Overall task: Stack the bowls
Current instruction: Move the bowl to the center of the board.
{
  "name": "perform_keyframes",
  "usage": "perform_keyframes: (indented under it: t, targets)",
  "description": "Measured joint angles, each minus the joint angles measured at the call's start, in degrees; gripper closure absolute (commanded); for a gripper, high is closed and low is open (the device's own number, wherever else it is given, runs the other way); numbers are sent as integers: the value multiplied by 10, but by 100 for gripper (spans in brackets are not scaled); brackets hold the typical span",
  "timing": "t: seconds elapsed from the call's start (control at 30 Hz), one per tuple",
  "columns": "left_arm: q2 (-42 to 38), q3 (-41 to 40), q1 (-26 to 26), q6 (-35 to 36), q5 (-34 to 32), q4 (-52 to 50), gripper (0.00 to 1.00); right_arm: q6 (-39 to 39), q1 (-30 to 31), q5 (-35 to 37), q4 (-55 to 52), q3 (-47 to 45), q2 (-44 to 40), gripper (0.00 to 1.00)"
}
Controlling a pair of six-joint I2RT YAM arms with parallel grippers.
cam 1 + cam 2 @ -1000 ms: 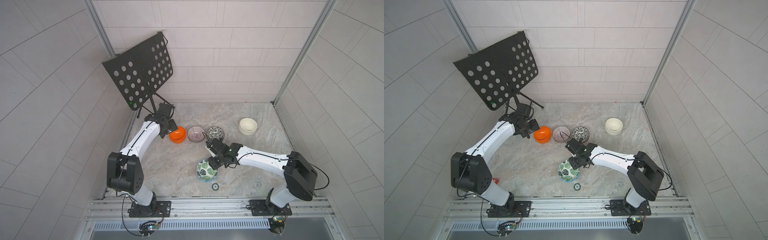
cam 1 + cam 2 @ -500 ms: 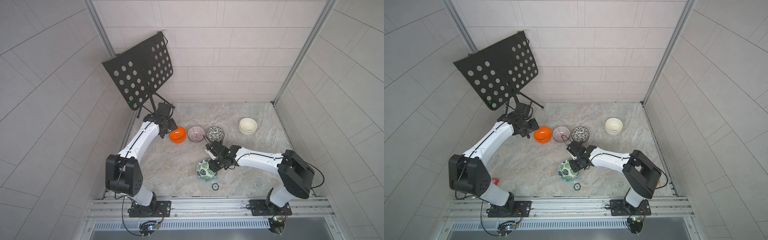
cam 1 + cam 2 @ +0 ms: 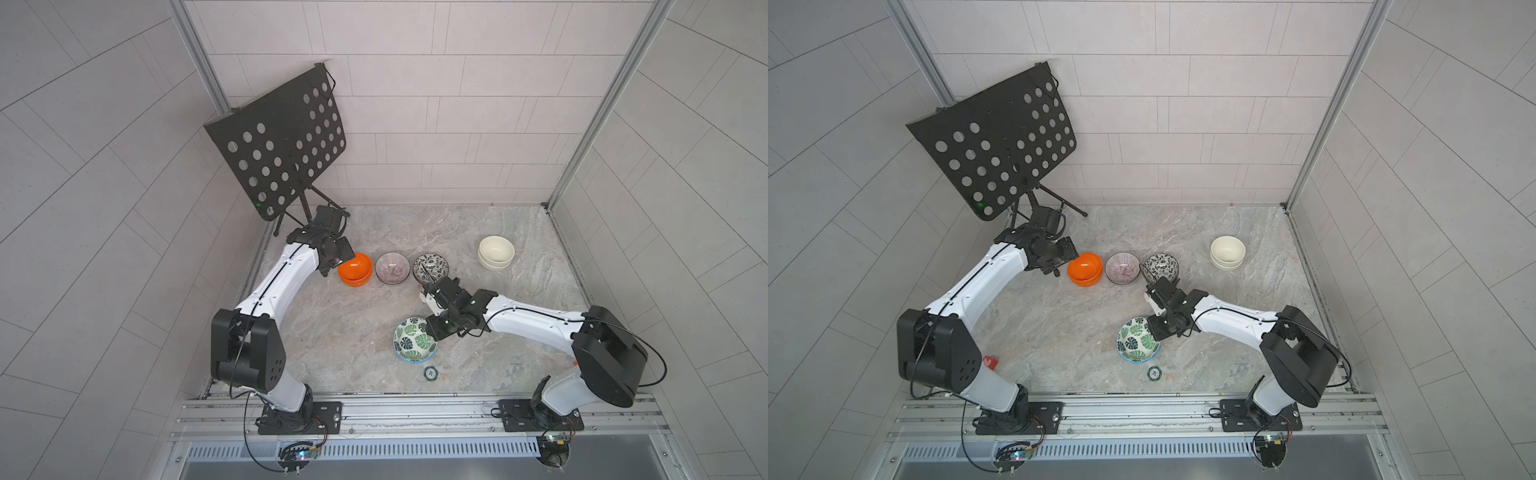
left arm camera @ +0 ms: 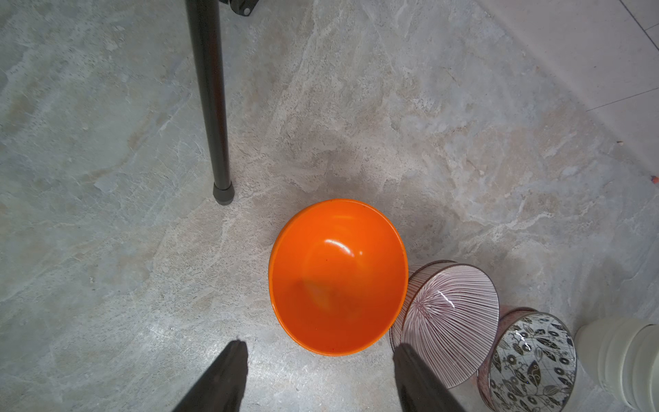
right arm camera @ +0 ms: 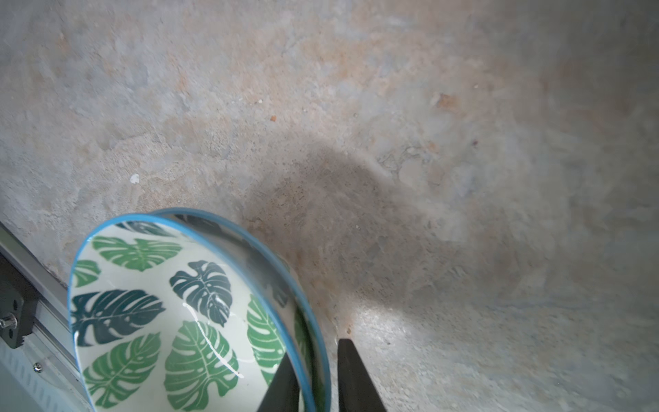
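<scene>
Straddling: our right gripper (image 5: 315, 356) sits astride the rim of the green leaf-print bowl (image 5: 171, 321), one finger inside and one outside.
Right jaws: narrow and close on the rim wall. We cannot tell whether they actually clamp it.
Green bowl location: toward the front middle of the table (image 3: 353, 324), seen in both top views (image 3: 414, 345) (image 3: 1138, 344).
Green bowl detail: we see a second blue rim behind the near one in the right wrist view. It looks like a nested pair, with the upper bowl tilted.
Disc: the small green-rimmed disc (image 3: 431, 372) lies just in front of the green bowl, not touching it.
Back row: orange bowls (image 3: 354, 268), purple-striped bowl (image 3: 392, 267) and black-and-white leaf bowl (image 3: 431, 268), each just beside the next.
Orange: two nested, on the table.
Cream: two nested cream-white bowls (image 3: 496, 251), well apart from the row on our right arm's side.
Left gripper (image 4: 319, 344): fingers wide apart and holding nothing, at the edge of the orange stack.
Stand: the black perforated music stand (image 3: 282, 153) is at the back corner on our left arm's side, and one leg (image 4: 210, 107) ends near the orange bowls.
</scene>
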Motion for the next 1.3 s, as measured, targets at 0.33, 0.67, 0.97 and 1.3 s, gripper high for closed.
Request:
perform_keyframes:
  t: [0.33,0.67,0.97,1.3]
  targets:
    - [0,0,0,0,-2,0,33,-1,-28,-9,1,-14,-18,82]
    - [0,0,0,0,-2,0,33,-1,-28,-18,18,-15,-5,70]
    - [0,0,0,0,-4,0,33,0,-29,-30,32,-15,21,85]
    - [0,0,0,0,-6,0,33,1,-41,-38,31,-25,3,90]
